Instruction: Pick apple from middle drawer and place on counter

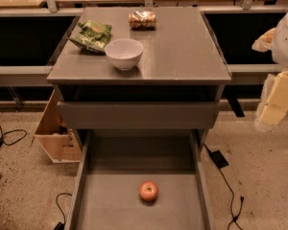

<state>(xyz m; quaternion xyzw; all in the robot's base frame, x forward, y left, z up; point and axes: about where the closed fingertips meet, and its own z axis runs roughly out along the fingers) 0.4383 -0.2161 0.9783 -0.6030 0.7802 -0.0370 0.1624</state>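
The apple [148,191], small, round and red-orange, lies on the bare floor of the middle drawer [101,210], which is pulled far out toward me at the bottom of the view. The counter [182,47] is the glossy grey-brown top of the cabinet, above the drawer. My gripper [277,99] hangs at the right edge of the view, pale yellow and close to the camera. It is off to the right of the cabinet, well above and to the right of the apple, and touches nothing.
On the counter stand a white bowl [124,53], a green snack bag [91,36] and a brownish crinkly wrapped snack [142,19]. A plain grey drawer front [137,115] sits above the open drawer. A wooden box [55,133] and cables [228,186] lie on the floor beside the cabinet.
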